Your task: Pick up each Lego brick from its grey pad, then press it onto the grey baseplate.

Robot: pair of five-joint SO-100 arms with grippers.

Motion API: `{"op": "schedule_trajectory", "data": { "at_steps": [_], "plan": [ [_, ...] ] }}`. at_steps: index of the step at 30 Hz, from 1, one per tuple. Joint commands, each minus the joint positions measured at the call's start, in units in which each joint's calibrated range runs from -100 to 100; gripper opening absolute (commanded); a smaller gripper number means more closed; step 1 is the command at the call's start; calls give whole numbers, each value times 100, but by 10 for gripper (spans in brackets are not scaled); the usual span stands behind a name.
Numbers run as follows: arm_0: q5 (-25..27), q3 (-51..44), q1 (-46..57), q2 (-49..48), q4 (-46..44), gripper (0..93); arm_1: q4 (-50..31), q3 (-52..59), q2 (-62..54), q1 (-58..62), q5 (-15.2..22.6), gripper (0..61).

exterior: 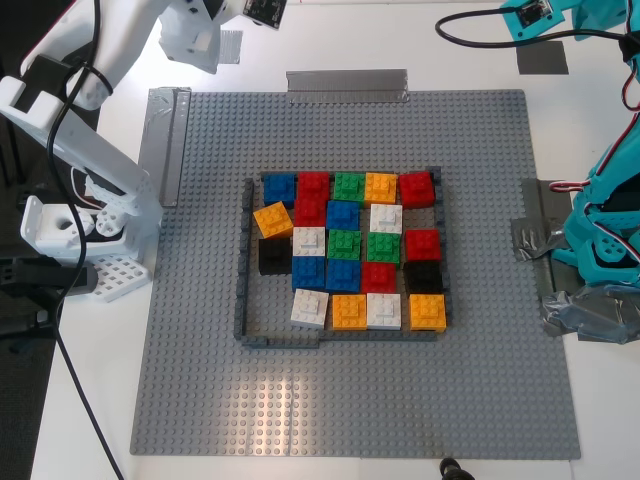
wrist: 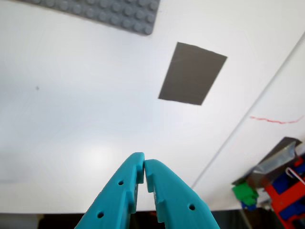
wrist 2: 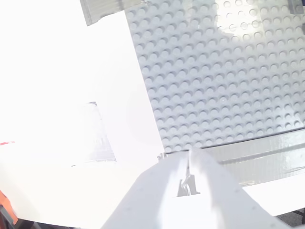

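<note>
My first gripper (wrist: 144, 164) is teal, shut and empty, and hangs over the white table near the darker grey pad (wrist: 192, 74), which is bare and also shows in the exterior view (exterior: 543, 58). My second gripper (wrist 2: 189, 155) is white, shut and empty, at the edge of the grey baseplate (wrist 2: 224, 71), near the silvery pad (wrist 2: 97, 133), also bare (exterior: 230, 46). On the baseplate (exterior: 480, 400), many coloured bricks sit packed together, among them a red brick (exterior: 416, 188) and a white brick (exterior: 309, 306).
Thin dark grey bricks (exterior: 245, 260) frame the packed bricks. Silvery tape strips lie at the baseplate's far edge (exterior: 347, 85) and by its edge on the exterior view's left (exterior: 170, 140). The white arm's base (exterior: 70, 230) and the teal arm's taped base (exterior: 600, 250) flank the plate.
</note>
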Motion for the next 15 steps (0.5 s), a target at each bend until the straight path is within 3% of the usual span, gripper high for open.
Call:
{"op": "schedule_trajectory", "data": {
  "at_steps": [1, 15],
  "plan": [
    [13, 98, -22, -70, 4, 0, 160, -291, -541, 67, 19, 1],
    [13, 568, -22, -53, -45, 0, -2, -508, -293, 31, 10, 1]
  ]
}}
